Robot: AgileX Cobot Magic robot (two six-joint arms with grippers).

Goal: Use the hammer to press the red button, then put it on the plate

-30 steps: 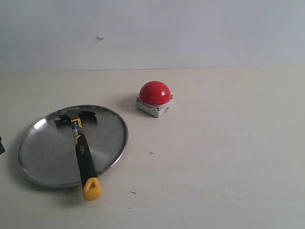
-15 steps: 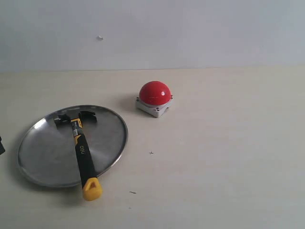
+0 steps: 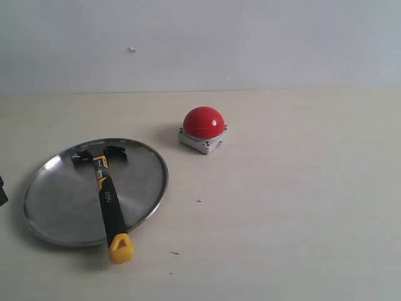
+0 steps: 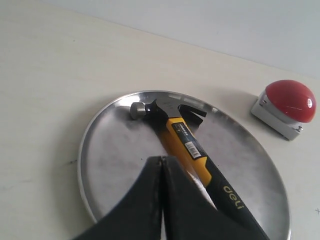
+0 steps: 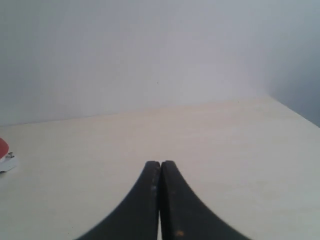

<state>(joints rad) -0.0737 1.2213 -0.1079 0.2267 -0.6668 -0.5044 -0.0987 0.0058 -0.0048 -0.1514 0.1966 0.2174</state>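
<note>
The hammer [image 3: 105,194] lies across the silver plate [image 3: 56,200] at the left, dark head toward the plate's far rim, yellow looped end [image 3: 121,248] hanging over the near rim onto the table. The red button [image 3: 203,122] stands on its grey base to the right of the plate. In the left wrist view my left gripper [image 4: 162,159] is shut with nothing in it, hovering over the plate [image 4: 115,165] beside the hammer [image 4: 185,145]; the red button [image 4: 290,100] shows beyond. My right gripper [image 5: 160,163] is shut and empty over bare table; a sliver of the button [image 5: 3,150] shows at the frame edge.
A pale wooden table [image 3: 288,207] stretches to the right of the button, backed by a plain white wall [image 3: 200,44]. A small dark part of the left arm [image 3: 2,191] shows at the left edge of the exterior view.
</note>
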